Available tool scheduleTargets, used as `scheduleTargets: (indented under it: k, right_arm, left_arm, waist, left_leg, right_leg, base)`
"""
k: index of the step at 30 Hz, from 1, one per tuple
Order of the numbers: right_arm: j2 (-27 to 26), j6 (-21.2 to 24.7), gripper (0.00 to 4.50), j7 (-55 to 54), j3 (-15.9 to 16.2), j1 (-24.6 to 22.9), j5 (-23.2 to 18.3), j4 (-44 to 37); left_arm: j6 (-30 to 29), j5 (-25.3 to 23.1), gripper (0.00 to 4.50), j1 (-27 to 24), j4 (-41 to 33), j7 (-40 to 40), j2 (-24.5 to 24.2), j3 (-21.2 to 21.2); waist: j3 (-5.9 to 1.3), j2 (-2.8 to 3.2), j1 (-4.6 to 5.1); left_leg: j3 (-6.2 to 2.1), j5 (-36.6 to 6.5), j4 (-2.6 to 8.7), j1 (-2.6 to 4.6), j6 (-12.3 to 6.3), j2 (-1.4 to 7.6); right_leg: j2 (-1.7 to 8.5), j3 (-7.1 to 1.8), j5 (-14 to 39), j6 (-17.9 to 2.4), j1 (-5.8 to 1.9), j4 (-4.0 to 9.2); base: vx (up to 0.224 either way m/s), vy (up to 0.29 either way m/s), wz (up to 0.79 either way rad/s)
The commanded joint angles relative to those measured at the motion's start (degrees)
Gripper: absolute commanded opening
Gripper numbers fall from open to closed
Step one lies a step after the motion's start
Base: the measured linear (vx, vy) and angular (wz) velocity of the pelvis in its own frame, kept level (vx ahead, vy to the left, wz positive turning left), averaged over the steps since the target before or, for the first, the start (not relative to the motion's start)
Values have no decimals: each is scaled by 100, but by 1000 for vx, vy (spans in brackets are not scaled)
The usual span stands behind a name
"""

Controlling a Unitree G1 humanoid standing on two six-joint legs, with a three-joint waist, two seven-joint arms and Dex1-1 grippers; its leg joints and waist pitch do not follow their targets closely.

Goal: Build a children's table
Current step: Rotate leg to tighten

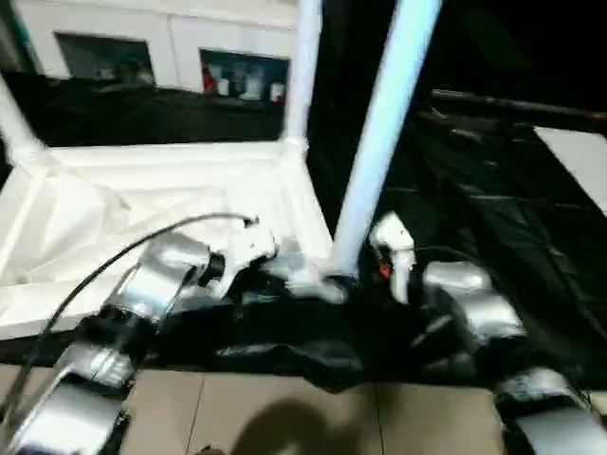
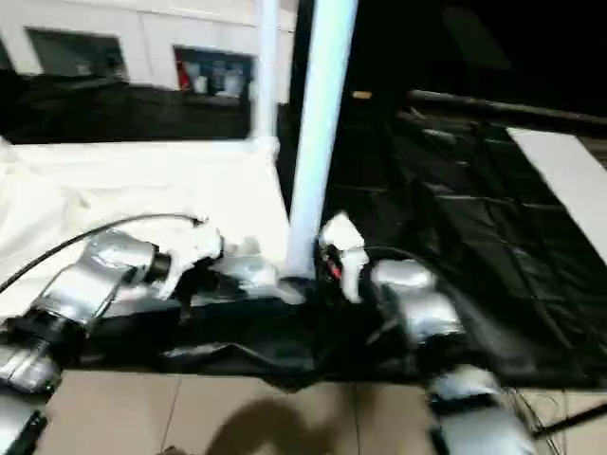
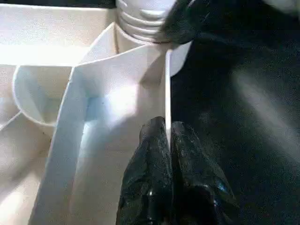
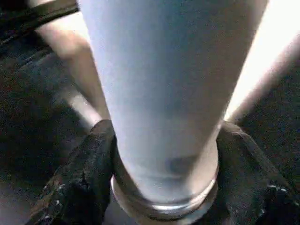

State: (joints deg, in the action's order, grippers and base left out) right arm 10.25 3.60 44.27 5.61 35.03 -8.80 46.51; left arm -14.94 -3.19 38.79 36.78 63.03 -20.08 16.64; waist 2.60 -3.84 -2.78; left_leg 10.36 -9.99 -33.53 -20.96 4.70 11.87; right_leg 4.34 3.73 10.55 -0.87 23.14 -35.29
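The white tabletop (image 1: 142, 209) lies upside down on the black-sheeted worktable, ribs facing up. Three white tube legs stand in its corner sockets: one at the far left (image 1: 14, 123), one at the far right (image 1: 303, 76), and one at the near right (image 1: 379, 142). My right gripper (image 4: 164, 136) is shut on the near right leg (image 4: 164, 84), just above its collar, with a finger (image 4: 79, 178) on each side. My left gripper (image 3: 167, 140) is shut on the tabletop's thin rim wall (image 3: 166, 93), close to that same socket (image 3: 140, 18).
A long flat white board (image 1: 579, 161) lies at the right on the black sheet, with a dark bar (image 1: 512, 109) behind it. The worktable's front edge (image 1: 313, 365) runs right under my forearms, with tiled floor below. A black cable (image 1: 114, 251) arches over my left arm.
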Motion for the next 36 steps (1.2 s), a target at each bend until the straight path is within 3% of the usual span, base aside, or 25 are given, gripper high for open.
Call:
scheduleTargets:
  k: [1,2,3,4,5,8,9,12,15,16,19,23,25,26,28,29,30,33,36]
  right_arm:
    - [-45,75,268,-1196,-348,155,47,456]
    - [-109,66,268,-1423,-372,194,69,539]
    - [-267,36,268,-2033,-439,297,122,751]
    - [-267,36,267,-2033,-439,297,122,751]
    - [-444,-43,267,-2665,-478,420,213,958]
    - [-573,-128,267,-3054,-486,502,292,1072]
    - [-736,-250,267,-3432,-486,616,372,1150]
    - [-858,-301,267,-3747,-531,715,391,1235]
    - [-1032,-537,267,-3669,-578,886,337,1484]
    - [-1061,-680,267,-3507,-633,879,244,1438]
    - [-1029,-972,337,-3032,-687,847,106,1280]
    - [-840,-926,365,-2370,-687,782,-11,1007]
    - [-717,-768,376,-1956,-644,727,-73,851]
    - [-620,-700,383,-1679,-583,680,-67,769]
    - [-366,-594,383,-1027,-383,519,-23,517]
    - [-61,-546,383,-432,-130,305,50,197]
    - [219,-529,383,114,72,103,113,-91]
    - [573,-439,383,767,267,-143,146,-460]
    - [920,-237,383,1414,463,-372,100,-865]
  left_arm:
    - [-65,153,0,-6,221,-194,407,115]
    - [-75,147,0,61,336,-376,498,66]
    - [-103,124,0,227,622,-801,711,-38]
    - [-103,124,0,227,622,-801,711,-38]
    - [-180,77,0,427,956,-1378,943,-151]
    - [-266,36,0,564,1182,-1829,1102,-230]
    - [-225,-94,0,712,1446,-2427,1237,-284]
    - [-178,-205,0,811,1620,-2881,1314,-337]
    - [-3,-340,0,928,1854,-3005,1373,-346]
    - [-4,-374,0,924,1848,-2927,1357,-305]
    - [75,-392,0,884,1796,-2705,1282,-223]
    - [442,-326,0,690,1528,-1884,1102,-1]
    - [417,-255,0,585,1395,-1569,1024,26]
    - [507,-264,0,528,1334,-1406,956,67]
    - [608,-224,0,378,1109,-980,793,137]
    - [736,-140,0,219,828,-521,603,210]
    - [768,-25,0,70,549,-93,424,266]
    - [895,23,0,-77,242,416,126,410]
    - [860,171,0,-189,-74,933,-116,433]
  waist:
    - [-311,53,18]
    - [-301,52,26]
    - [-296,106,33]
    - [-296,60,51]
    - [-312,97,49]
    - [-321,88,41]
    - [-330,88,38]
    - [-347,85,3]
    - [-363,73,-47]
    - [-363,51,-54]
    - [-360,49,-74]
    - [-333,17,-8]
    - [-328,31,1]
    - [-336,36,-20]
    - [-324,33,-26]
    - [-336,51,-68]
    - [-328,31,-85]
    - [-339,38,-95]
    - [-332,33,-87]
  left_leg:
    - [-67,-1594,422,83,229,143]
    - [-70,-1613,436,74,214,147]
    - [-56,-1674,427,92,203,147]
    - [-61,-1801,420,112,192,128]
    - [-68,-1757,417,93,207,125]
    - [-44,-1624,401,99,140,117]
    - [-36,-1496,400,64,81,114]
    - [-21,-1387,389,84,12,113]
    - [-15,-1127,375,46,-116,109]
    - [-12,-1053,376,36,-163,116]
    - [-6,-968,373,34,-257,120]
    - [-41,-1124,405,-42,-287,111]
    - [-36,-1245,398,14,-281,133]
    - [-24,-1226,381,56,-311,146]
    - [-20,-1115,397,28,-347,150]
    - [-31,-1030,392,36,-365,162]
    - [-23,-964,389,25,-431,175]
    - [-10,-886,384,36,-456,169]
    - [-10,-948,391,42,-432,167]
  right_leg:
    - [393,-248,2086,-1020,-239,495]
    - [388,-246,2098,-986,-239,511]
    - [380,-260,2051,-965,-203,522]
    - [372,-250,2174,-948,-196,546]
    - [376,-254,2144,-946,-216,521]
    - [362,-262,1899,-965,-200,528]
    - [349,-265,1653,-980,-218,507]
    - [342,-263,1411,-1013,-228,483]
    - [353,-260,1087,-1032,-263,444]
    - [357,-258,938,-1063,-273,429]
    - [366,-255,798,-1123,-287,413]
    - [374,-224,1333,-985,-339,459]
    - [388,-235,1567,-988,-290,495]
    - [393,-253,1461,-1065,-267,493]
    - [376,-251,1270,-1140,-282,468]
    - [376,-243,1083,-1143,-304,445]
    - [377,-249,903,-1197,-312,423]
    - [367,-255,648,-1324,-302,386]
    - [359,-253,705,-1324,-307,389]
  base:
    - [-52,4,-3]
    - [0,0,0]
    - [0,0,0]
    - [0,0,0]
    - [0,0,0]
    - [0,0,0]
    - [0,0,0]
    - [0,0,0]
    - [0,0,0]
    - [0,0,0]
    - [0,0,0]
    - [0,0,0]
    - [0,0,0]
    - [0,0,0]
    - [0,0,0]
    - [0,0,0]
    - [0,0,0]
    - [0,0,0]
    - [0,0,0]
